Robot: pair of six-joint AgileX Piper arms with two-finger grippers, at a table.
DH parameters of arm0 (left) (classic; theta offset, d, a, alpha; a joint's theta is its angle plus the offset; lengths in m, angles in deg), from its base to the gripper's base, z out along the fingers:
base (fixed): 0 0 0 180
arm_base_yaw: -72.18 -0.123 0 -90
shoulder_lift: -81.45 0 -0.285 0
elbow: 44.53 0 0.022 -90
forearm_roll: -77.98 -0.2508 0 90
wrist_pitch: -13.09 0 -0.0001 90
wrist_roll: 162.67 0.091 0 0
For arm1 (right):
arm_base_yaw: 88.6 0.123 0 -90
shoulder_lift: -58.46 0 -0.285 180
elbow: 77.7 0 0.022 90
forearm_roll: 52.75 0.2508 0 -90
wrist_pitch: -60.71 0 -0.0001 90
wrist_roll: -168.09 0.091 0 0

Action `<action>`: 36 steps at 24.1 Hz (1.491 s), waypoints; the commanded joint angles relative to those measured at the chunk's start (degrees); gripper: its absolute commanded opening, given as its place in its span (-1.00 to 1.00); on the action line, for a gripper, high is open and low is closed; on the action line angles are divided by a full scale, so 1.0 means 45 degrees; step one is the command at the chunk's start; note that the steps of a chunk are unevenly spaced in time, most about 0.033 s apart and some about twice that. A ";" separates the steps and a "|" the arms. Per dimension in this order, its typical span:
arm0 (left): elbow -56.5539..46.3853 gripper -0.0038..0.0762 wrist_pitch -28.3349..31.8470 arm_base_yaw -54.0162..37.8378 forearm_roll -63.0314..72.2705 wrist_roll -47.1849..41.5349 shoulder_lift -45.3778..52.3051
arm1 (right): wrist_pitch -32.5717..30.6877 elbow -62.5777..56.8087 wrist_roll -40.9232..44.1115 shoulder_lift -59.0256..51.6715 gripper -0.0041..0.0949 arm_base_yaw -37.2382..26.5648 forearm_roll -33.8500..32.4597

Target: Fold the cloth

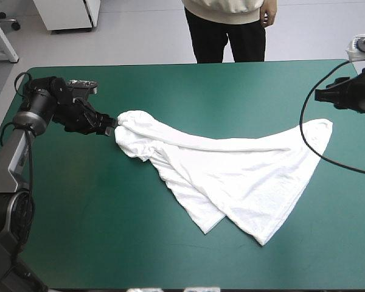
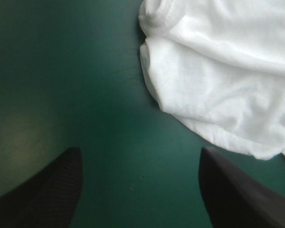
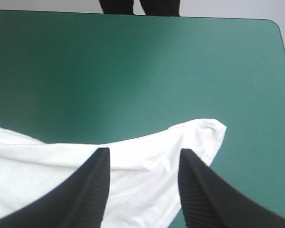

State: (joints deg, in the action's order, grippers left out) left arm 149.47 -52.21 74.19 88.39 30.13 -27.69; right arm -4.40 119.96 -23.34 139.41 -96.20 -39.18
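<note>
Left fingers [image 2: 47, 190] apart, raised by T-shirt [image 1: 231, 170] edge; right fingers [image 3: 85, 190] apart, raised over its right corner.

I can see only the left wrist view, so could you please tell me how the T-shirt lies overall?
Observer: The T-shirt stretches across the table, bunched at its left end, with two pointed flaps toward the near edge.
Operator: Thank you. Where is the right tool?
Observer: The right tool is open by the T-shirt's right corner and grips nothing.
Operator: How does my left tool sit from above?
Observer: In the high view, the left tool points at the bunched left end, its tips at the cloth's edge. They do not touch.
</note>
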 commanded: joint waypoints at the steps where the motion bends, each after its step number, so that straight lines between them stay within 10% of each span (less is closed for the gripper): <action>1: -0.0430 0.34 0.1374 -0.0227 0.1502 0.0551 0.0640 | -0.0051 0.0407 -0.0233 -0.0804 -0.07 -0.0082 0.0804; 18: -0.0459 0.21 0.1974 0.0091 0.2785 0.1735 -0.1750 | 0.0058 -0.1010 -0.0338 -0.0888 -0.07 -0.0064 0.1063; 23: -0.0459 -0.83 0.2997 0.0440 0.2879 0.1758 -0.2192 | 0.0618 -0.1537 -0.0763 -0.0888 -0.07 -0.0064 0.0985; 28: -0.0459 -0.93 0.2953 0.0478 0.2673 0.1783 -0.2170 | -0.0149 -0.1537 -0.1805 -0.0912 -0.07 -0.0001 0.1595; 36: -0.0459 -0.93 0.2812 0.0478 0.2370 0.1783 -0.2170 | -0.1428 -0.4284 -0.0520 -0.1819 -0.20 0.5362 -0.0588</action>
State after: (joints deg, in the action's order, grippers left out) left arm 146.20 -39.18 76.07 98.45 38.20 -40.35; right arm -10.71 104.67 -28.34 133.58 -78.68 -39.57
